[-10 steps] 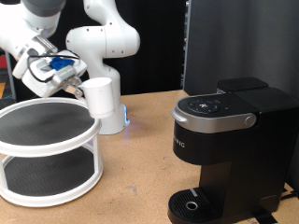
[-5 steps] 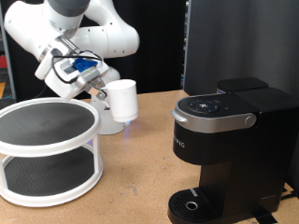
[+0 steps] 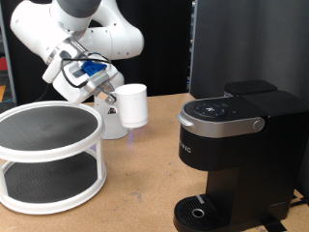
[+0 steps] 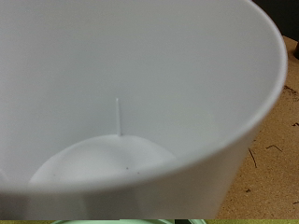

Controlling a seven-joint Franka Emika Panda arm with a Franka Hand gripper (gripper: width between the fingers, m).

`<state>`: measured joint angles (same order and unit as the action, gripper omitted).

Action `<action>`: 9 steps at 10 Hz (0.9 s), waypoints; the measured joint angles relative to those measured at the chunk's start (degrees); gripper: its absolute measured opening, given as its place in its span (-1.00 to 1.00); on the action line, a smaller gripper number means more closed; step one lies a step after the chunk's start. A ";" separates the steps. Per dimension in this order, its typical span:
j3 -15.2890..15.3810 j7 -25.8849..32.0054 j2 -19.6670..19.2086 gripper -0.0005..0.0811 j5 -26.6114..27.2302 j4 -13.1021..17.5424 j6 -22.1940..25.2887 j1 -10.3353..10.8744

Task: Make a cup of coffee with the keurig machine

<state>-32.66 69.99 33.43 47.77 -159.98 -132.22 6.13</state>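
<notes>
End effector (image 3: 111, 96): pinching the white mug (image 3: 132, 105), carried above the bench (image 3: 135, 184).
Mug: well to the exterior view's left of the keurig machine (image 3: 230, 155), about level with its lid; the wrist view (image 4: 140, 103) shows it empty.
Two-tier round shelf (image 3: 48, 155): further left of the machine.

White mug (image 3: 132, 104), black machine (image 3: 237, 155)

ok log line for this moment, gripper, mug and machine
gripper: shut on mug | mug: held in air, interior empty in wrist view | keurig machine: exterior view's right, drip tray bare
</notes>
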 joint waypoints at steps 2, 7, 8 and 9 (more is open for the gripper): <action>0.36 0.05 -0.12 -0.80 0.60 -0.41 -1.54 0.24; 1.22 4.30 -3.69 -0.80 7.92 -1.06 -8.25 5.18; 1.22 5.79 -4.38 -0.80 9.56 -1.08 -9.00 6.08; 1.22 7.38 -5.30 -0.80 11.32 -1.15 -10.09 7.08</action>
<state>-31.44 77.36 28.13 59.09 -161.13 -142.30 13.20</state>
